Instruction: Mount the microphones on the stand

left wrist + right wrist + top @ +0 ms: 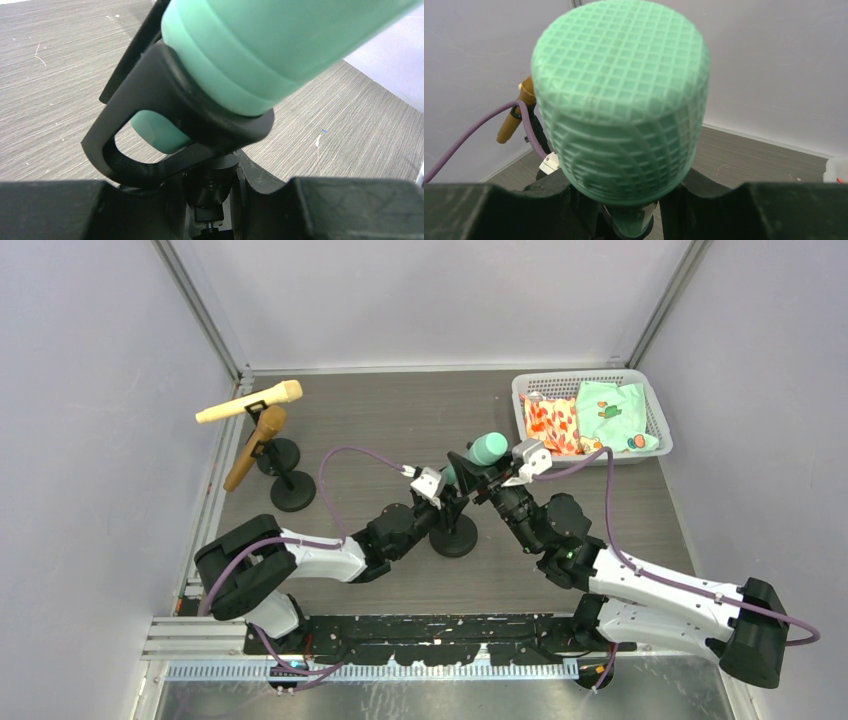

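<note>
The mint-green microphone [487, 448] sits tilted in the black clip [165, 90] of the middle stand [455, 536], head up and to the right. In the left wrist view its green body [260, 45] passes through the clip. My left gripper [212, 185] is shut on the stand's joint just below the clip. My right gripper [636, 212] is shut on the microphone's handle under its gridded head [621, 100]. The cream-yellow microphone [250, 403] and the golden-brown microphone [255, 445] rest in two stands at the back left.
A white basket [580, 378] with patterned cloth packs stands at the back right. The two left stands have round black bases [293, 492], [279, 456]. A purple cable [345, 455] arcs over the left arm. Grey walls close in the left, back and right sides.
</note>
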Motion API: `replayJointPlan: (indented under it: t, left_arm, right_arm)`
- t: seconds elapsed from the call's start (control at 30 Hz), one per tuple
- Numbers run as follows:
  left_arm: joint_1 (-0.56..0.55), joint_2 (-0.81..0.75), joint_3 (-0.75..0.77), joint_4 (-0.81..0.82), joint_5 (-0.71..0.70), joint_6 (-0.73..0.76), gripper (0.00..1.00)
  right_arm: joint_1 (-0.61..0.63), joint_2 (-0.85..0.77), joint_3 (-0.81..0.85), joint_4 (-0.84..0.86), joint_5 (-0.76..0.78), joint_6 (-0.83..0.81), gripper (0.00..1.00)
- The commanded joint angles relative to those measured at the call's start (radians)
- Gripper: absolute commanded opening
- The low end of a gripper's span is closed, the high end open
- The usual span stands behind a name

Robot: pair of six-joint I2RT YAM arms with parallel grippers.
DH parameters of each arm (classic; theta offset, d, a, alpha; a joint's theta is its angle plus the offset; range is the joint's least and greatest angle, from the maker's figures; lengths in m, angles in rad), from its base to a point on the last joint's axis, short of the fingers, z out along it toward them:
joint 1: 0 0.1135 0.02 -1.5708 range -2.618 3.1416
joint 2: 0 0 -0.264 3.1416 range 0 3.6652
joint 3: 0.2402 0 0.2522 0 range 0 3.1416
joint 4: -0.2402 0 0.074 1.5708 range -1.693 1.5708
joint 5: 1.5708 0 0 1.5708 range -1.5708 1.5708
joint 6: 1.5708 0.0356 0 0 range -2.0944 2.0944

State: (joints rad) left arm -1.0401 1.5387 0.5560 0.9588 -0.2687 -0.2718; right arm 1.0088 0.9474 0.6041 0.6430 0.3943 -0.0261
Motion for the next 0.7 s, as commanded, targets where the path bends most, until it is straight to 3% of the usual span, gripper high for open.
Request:
replayJointPlan:
  t: [0.0, 0.67]
  left_arm:
    - [-0.032, 0.028, 0.018, -0.062, 0.059, -0.046, 0.00]
    - [-0.033, 0.021, -0.002, -0.043, 0.060, -0.045, 0.00]
  right_arm:
    - [0.036, 0.085, -0.095, -0.279, 0.032, 0.014, 0.01]
    - [0.047, 0.145, -0.032, -0.423, 0.142, 0.135, 0.01]
